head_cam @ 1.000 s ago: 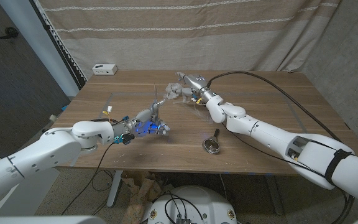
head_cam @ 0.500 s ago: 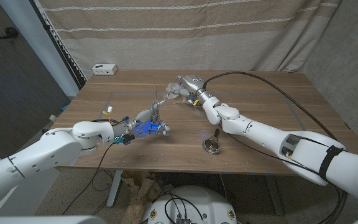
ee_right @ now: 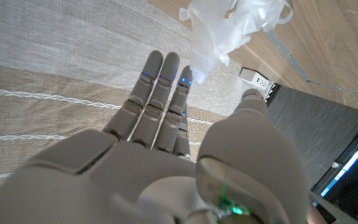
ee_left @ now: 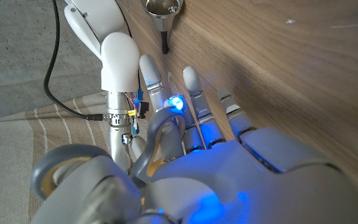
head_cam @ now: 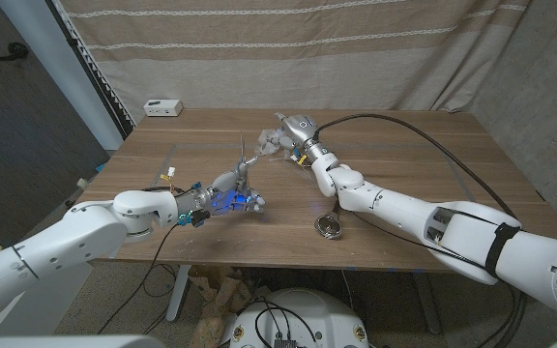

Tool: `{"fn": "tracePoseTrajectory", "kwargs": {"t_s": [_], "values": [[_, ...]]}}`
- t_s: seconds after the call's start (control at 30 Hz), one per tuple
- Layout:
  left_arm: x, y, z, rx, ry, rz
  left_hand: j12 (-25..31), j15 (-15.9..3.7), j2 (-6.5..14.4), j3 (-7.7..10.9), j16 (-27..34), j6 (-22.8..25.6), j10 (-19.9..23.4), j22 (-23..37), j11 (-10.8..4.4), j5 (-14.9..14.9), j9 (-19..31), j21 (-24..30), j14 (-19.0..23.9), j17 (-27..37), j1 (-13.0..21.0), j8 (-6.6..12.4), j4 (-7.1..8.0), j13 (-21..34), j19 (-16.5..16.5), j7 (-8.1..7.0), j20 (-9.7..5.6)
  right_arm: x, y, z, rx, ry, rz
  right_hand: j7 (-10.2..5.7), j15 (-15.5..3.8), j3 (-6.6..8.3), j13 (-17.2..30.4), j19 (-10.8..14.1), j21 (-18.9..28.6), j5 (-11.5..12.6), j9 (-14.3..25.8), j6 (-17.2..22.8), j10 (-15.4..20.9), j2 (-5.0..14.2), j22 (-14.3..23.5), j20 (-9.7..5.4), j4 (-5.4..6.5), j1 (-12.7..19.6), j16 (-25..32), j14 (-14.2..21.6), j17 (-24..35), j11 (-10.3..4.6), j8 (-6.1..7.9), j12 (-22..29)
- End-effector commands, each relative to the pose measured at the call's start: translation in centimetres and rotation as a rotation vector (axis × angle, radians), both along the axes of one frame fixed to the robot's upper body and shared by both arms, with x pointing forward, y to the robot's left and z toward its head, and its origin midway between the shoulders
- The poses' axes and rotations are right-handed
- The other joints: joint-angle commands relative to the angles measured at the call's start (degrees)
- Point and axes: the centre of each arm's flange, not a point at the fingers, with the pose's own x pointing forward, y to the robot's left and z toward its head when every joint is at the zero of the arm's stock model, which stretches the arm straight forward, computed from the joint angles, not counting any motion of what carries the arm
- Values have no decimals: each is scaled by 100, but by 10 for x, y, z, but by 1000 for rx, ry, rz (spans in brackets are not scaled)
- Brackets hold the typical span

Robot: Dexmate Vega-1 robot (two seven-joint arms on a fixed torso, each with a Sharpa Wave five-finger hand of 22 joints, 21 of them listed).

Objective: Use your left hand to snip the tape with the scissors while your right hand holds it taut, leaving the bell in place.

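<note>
Wooden table, striped curtain behind.
Left hand clamps scissors; right hand is open beside crumpled tape; bell near front edge.

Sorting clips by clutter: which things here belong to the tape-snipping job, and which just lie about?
Job: scissors in the left hand; crumpled tape at the right hand; bell.
Lying about: white box at the table's far corner.
</note>
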Motion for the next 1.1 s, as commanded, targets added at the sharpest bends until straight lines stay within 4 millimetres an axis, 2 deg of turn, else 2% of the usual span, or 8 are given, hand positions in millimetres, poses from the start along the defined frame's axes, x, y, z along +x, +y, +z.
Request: {"fn": "tracePoseTrajectory", "kwargs": {"t_s": [0.03, 0.13, 0.23, 0.4, 0.43, 0.57, 0.83, 1.1], "values": [[0, 0, 0, -5, 0, -3, 211, -62, -226, -466, 36, -103, 138, 17, -61, 33, 19, 5, -2, -3, -162, -17, 345, 393, 0, 183, -12, -3, 7, -8, -77, -87, -53, -127, -732, -1, 253, 58, 130, -29, 37, 59, -2, -31, 19, -474, -60, 31, -50, -30, -34, -54, 16, 193], [-1, 0, 0, -3, -3, -3, 210, -58, -224, -465, 45, -109, 138, 17, -63, 37, 23, 3, -5, 1, -160, -22, 345, 394, -6, 180, -8, -1, 8, -9, -84, -85, -73, -155, -749, 35, 361, 23, 155, -23, 46, 51, -147, -43, 14, -471, -136, 154, -115, -91, -63, -46, 4, 234], [-2, 1, 0, -7, -2, 3, 212, -58, -224, -464, 49, -103, 148, 16, -68, 40, 33, 5, -11, 1, -157, -17, 344, 393, 0, 183, -10, 0, 9, -9, -99, -95, -91, -241, -728, 78, 607, -100, 197, -4, 84, -62, -645, -62, 4, -456, -225, 304, -252, -218, -119, -34, -40, 266], [-2, 2, -2, -12, 1, 0, 213, -70, -224, -463, 55, -84, 157, 16, -79, 47, 33, 5, -4, -18, -149, -19, 340, 394, 0, 174, -17, 0, 9, -7, -88, -105, -98, -284, -705, 89, 1131, -179, 348, 21, 154, -394, -1797, -96, -27, -455, -241, 333, -323, -357, -84, 182, -108, 299], [-2, 2, -2, -12, 0, 2, 211, -61, -224, -463, 60, -78, 152, 16, -77, 48, 31, 5, -4, -13, -148, -19, 340, 394, -1, 172, -13, 0, 9, -7, -86, -111, -98, -277, -703, 89, 1287, -207, 387, 28, 173, -448, -2037, -109, -39, -464, -243, 336, -324, -388, -63, 353, -97, 345], [0, 2, -2, -13, 0, -5, 211, -66, -222, -463, 68, -83, 153, 16, -76, 53, 36, 7, -12, -13, -145, -26, 339, 394, 3, 189, -13, 1, 7, -6, -73, -110, -97, -252, -697, 89, 1480, -250, 432, 36, 193, -526, -2419, -122, -57, -477, -244, 338, -339, -463, -40, 424, -90, 366], [2, 2, -2, -11, -1, -8, 208, -65, -221, -463, 91, -76, 147, 16, -73, 61, 47, 7, -12, -5, -142, -28, 339, 394, 4, 175, -18, 8, 7, -8, -95, -84, -144, -213, -704, 106, 1707, -252, 504, 47, 212, -293, -2159, -107, -77, -492, -246, 355, -322, -479, -5, 355, 17, 674], [3, 2, -2, -12, 0, -7, 217, -67, -215, -461, 105, -23, 195, 16, -81, 74, 44, 6, 7, -32, -136, -24, 339, 394, -1, 173, -21, 18, 7, -12, -111, -38, -181, -349, -701, 97, 1820, -251, 747, 10, 147, 689, -1092, -83, -150, -572, -193, 279, -425, -531, -30, 159, 278, 1305]]}}
